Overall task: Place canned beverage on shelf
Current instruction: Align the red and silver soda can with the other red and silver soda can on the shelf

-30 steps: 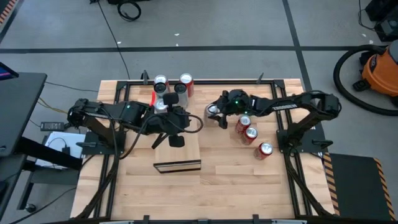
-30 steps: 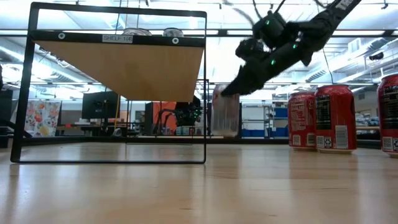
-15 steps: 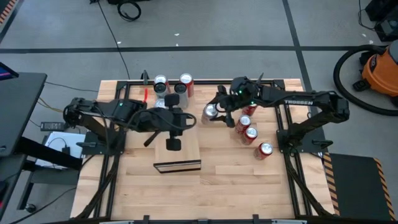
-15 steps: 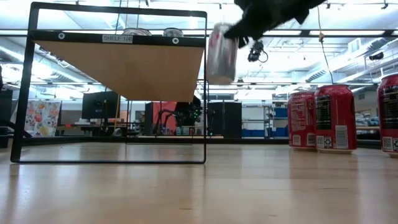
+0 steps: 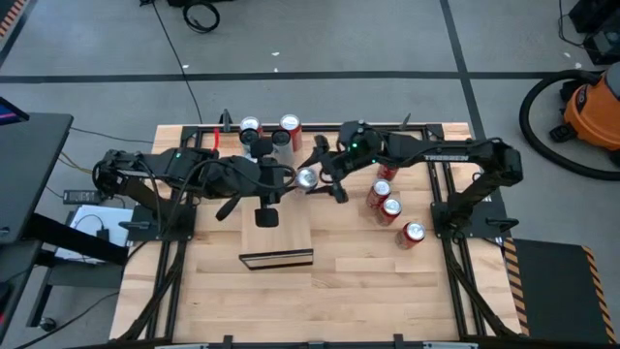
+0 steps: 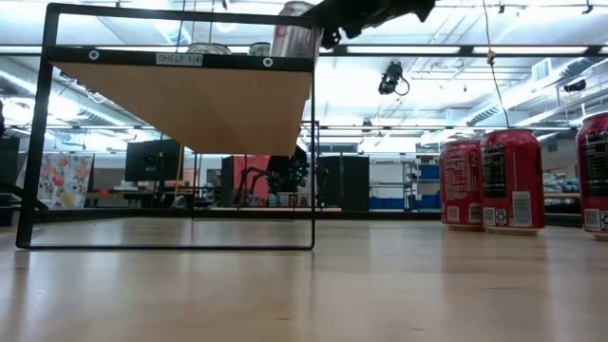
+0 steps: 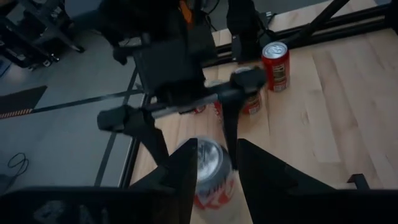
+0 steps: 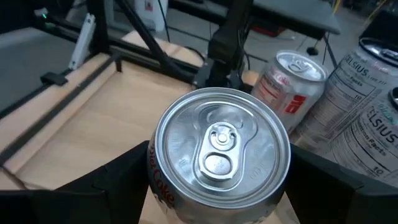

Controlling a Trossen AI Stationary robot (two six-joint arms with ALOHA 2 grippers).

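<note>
The right gripper [image 5: 312,178] holds a silver canned beverage [image 5: 307,177] upright in the air at the right edge of the shelf [image 5: 291,231], its fingers spread wide around the can's sides. Seen from table height, the can [image 6: 293,38] hangs level with the shelf's top surface, just above the black frame's [image 6: 314,142] upper right corner; whether it touches the pale wood cannot be told. The right wrist camera looks straight down on the can's lid and pull tab [image 8: 219,152].

The left gripper [image 5: 269,215] reaches over the middle of the shelf, its fingers [image 7: 181,174] narrowly parted and closed on nothing, with the can showing just beyond them.

Several other cans [image 5: 271,138] stand on the back part of the shelf. Four red cans [image 5: 390,209] stand in a line near the table's right edge, well apart from the shelf.
</note>
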